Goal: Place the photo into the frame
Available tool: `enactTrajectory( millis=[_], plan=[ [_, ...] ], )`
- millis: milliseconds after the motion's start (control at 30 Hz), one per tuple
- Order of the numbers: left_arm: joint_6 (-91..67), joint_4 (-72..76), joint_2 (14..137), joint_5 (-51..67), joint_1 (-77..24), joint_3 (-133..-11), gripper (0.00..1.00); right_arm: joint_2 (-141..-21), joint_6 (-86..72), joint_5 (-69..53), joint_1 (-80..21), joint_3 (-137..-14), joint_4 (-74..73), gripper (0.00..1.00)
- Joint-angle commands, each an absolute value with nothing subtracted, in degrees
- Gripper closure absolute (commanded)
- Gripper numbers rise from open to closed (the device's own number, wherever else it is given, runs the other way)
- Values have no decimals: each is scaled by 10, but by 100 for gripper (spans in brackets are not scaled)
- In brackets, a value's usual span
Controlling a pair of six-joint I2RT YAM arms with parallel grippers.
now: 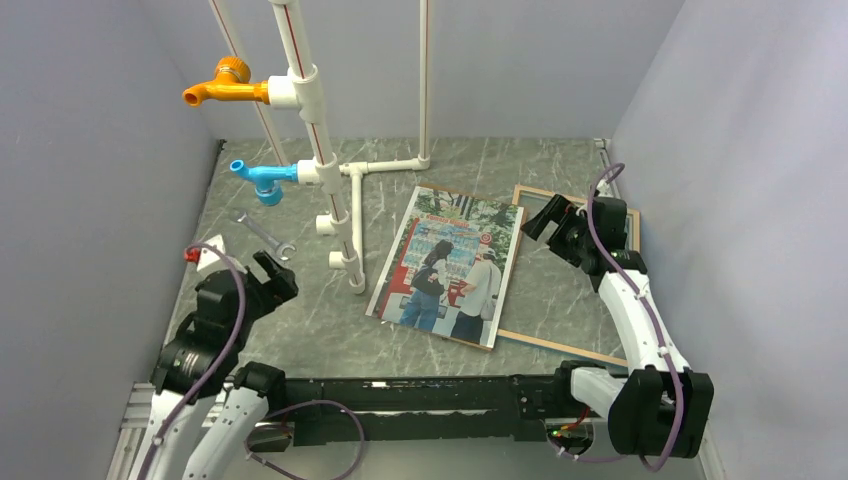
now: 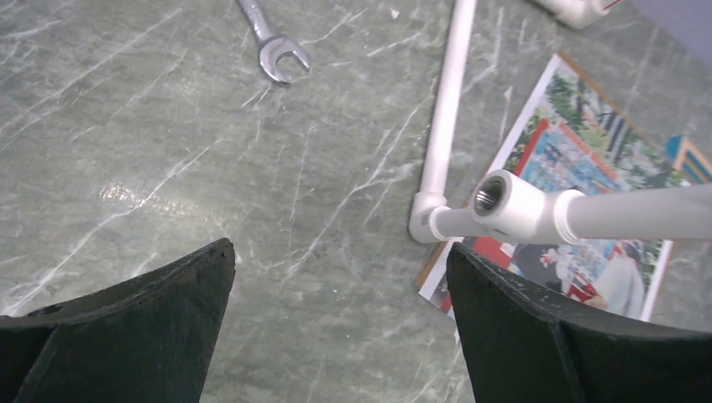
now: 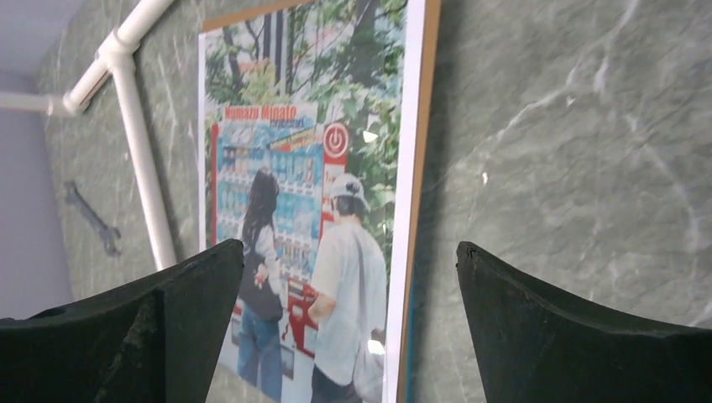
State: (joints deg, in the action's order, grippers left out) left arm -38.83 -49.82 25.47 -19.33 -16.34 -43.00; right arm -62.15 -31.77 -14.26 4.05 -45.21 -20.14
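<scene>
The photo (image 1: 447, 268) lies face up in the middle of the table, two people before vending machines, with a brown board edge showing along its top. The frame (image 1: 560, 345), thin light wood around a clear pane, lies flat to its right, its left side at the photo's right edge. My right gripper (image 1: 545, 218) hangs open over the frame's far part; in the right wrist view the gripper (image 3: 348, 244) looks down on the photo (image 3: 311, 168) and the pane, holding nothing. My left gripper (image 1: 277, 275) is open over bare table at the left, and between its fingers (image 2: 337, 246) nothing shows.
A white pipe stand (image 1: 340, 200) with an orange tap (image 1: 225, 85) and a blue tap (image 1: 262, 178) rises left of the photo. A wrench (image 1: 262, 232) lies near the left gripper. Grey walls close in the left, right and back.
</scene>
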Motion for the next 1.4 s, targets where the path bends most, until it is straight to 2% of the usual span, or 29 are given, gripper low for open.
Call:
enactTrajectory(
  millis=[0,133,233,600,700,867,1000,1067,1200,1300,1367],
  plan=[
    [-389,-515,212,-173,-164,-466,1,-583,-315,-211,42,-442,-221,0],
    [-366,-504,193,-156,-164,-500,1,-571,-294,-248,42,-427,-233,0],
    [-341,-501,187,-95,-164,-524,1,-548,-294,-279,41,-409,-236,0],
    [-220,-430,274,334,-164,-574,1,-501,-280,-314,41,-374,-268,0],
    [-183,-429,281,386,-166,-572,3,-497,-278,-314,42,-368,-268,0],
    [-160,-387,268,446,-181,-553,16,-514,-271,-315,42,-365,-264,0],
    [-140,-358,278,474,-201,-548,33,-533,-268,-313,41,-365,-254,0],
    [-139,-343,288,455,-218,-551,40,-548,-260,-312,42,-368,-254,0],
    [-147,-288,309,398,-268,-555,48,-570,-244,-299,41,-373,-265,0],
    [-142,-264,343,335,-322,-571,61,-574,-243,-295,41,-372,-266,0],
    [-131,-261,378,293,-367,-591,62,-572,-245,-297,41,-369,-261,0]
  ],
)
